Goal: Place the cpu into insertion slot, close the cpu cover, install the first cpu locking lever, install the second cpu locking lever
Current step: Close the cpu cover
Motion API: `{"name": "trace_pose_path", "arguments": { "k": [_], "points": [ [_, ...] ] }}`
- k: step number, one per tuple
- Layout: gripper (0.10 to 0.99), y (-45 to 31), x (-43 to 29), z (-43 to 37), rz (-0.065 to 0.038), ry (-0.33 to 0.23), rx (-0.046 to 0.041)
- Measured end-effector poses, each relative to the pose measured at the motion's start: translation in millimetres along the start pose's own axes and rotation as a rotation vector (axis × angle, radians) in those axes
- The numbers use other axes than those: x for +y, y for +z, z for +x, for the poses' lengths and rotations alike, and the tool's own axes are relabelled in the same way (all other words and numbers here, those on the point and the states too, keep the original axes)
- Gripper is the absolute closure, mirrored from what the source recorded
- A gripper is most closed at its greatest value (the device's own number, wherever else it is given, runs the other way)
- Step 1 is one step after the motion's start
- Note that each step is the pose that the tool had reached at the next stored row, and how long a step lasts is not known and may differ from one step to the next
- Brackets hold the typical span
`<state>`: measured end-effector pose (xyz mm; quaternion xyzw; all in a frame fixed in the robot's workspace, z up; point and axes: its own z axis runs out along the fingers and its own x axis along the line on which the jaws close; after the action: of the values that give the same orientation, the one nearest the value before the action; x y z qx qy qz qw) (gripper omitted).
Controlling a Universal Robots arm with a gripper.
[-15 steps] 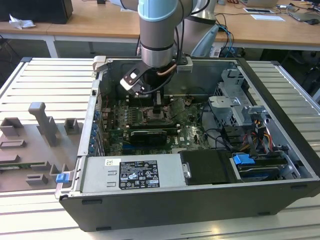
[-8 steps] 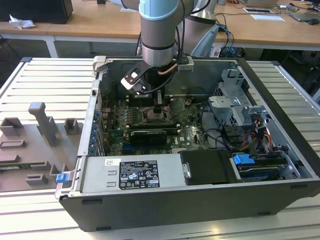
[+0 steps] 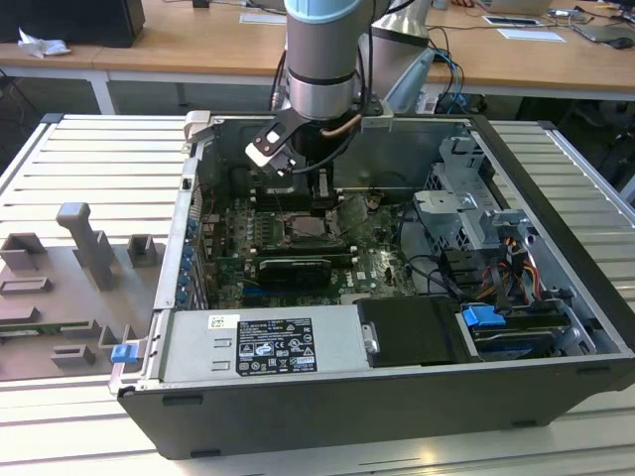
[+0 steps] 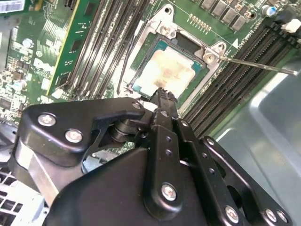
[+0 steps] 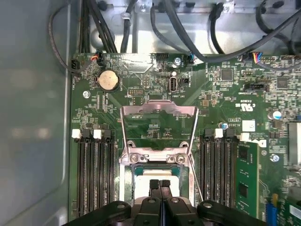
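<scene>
The cpu point(image 4: 165, 70), a pale beige square chip, lies flat in the insertion slot point(image 4: 212, 70), whose silvery rim frames it on the green board. My gripper point(image 5: 159, 184) hovers just above the chip's near edge, its black fingertips point(image 4: 162, 96) pressed together with nothing between them. The cpu cover point(image 5: 158, 110), a thin silvery frame with a square window, stands raised on its hinge point(image 5: 155, 159) at the slot's far side. A thin metal locking lever point(image 4: 256, 66) sticks out free beside the slot. In the exterior view the gripper point(image 3: 316, 190) is down inside the computer case, over the slot point(image 3: 304, 225).
Long black memory slots point(image 5: 94, 174) flank the socket on both sides. Black cables point(image 5: 188, 28) run along the case wall behind the board. A drive cage point(image 3: 466, 213) and a power supply point(image 3: 263, 342) fill the case's other sides. Grey fixtures point(image 3: 84, 243) sit on the table outside.
</scene>
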<state>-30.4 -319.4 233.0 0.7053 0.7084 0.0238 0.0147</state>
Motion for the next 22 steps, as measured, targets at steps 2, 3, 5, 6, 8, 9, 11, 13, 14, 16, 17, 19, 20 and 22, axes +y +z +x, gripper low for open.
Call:
{"name": "trace_pose_path", "arguments": {
  "k": [2,3,5,6,8,9,11,13,14,16,17,19,20,22],
  "points": [
    [0.98,-5.1,0.3,0.1,0.0,0.0,-0.0002],
    [0.98,-6.7,0.4,0.1,0.0,0.0,-0.0002],
    [0.98,-10.0,0.6,0.2,0.001,0.0,-0.0002],
    [0.98,-10.0,1.0,0.1,0.001,0.0,-0.0002],
    [0.98,-15.8,3.4,0.2,0.004,0.0,-0.0003],
    [0.98,-28.5,4.1,0.3,0.005,0.0,-0.0004],
    [0.98,-28.4,25.0,0.2,0.008,0.0,-0.0005],
    [0.98,-28.1,26.3,0.3,0.008,0.0,-0.0005],
    [0.98,-28.0,26.9,0.2,0.008,0.0,-0.0004],
    [0.98,-27.8,28.4,0.2,0.008,0.0,-0.0004],
    [0.98,-27.7,29.1,0.2,0.008,0.0,-0.0005],
    [0.98,-27.6,30.2,0.2,0.008,0.0,-0.0003],
    [0.98,-27.6,30.6,0.2,0.008,0.0,-0.0003],
    [0.98,-27.5,32.0,0.2,0.008,0.0,-0.0004]
  ]
}}
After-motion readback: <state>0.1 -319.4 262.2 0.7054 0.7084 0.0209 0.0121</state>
